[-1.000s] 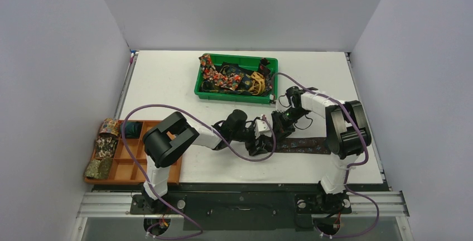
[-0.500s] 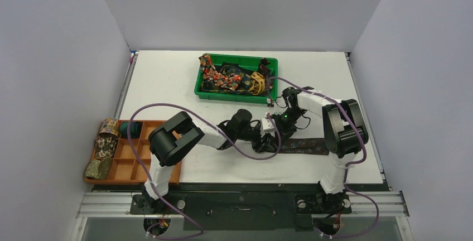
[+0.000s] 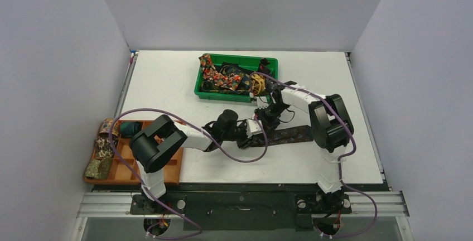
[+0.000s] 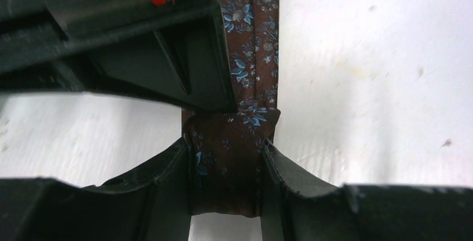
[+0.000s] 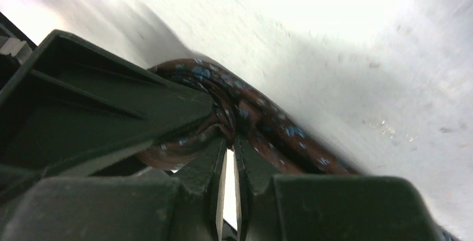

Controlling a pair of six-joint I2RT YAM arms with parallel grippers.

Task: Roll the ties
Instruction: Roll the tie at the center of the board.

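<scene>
A dark brown tie with small blue flowers lies flat on the white table, its left end wound into a small roll. My left gripper is shut on that roll, which sits between its fingers in the left wrist view. The flat tie runs away from it. My right gripper is right beside it, its jaws nearly closed and pinching the tie's fabric at the roll. The tie curves around its fingertips.
A green bin at the back holds several loose ties: red floral, navy-gold, yellow. An orange divided tray at the left edge holds rolled ties. Purple cables loop from both arms over the table.
Both grippers have moved left and a little toward the back with the roll. The flat part of the tie has been dragged left with them.
</scene>
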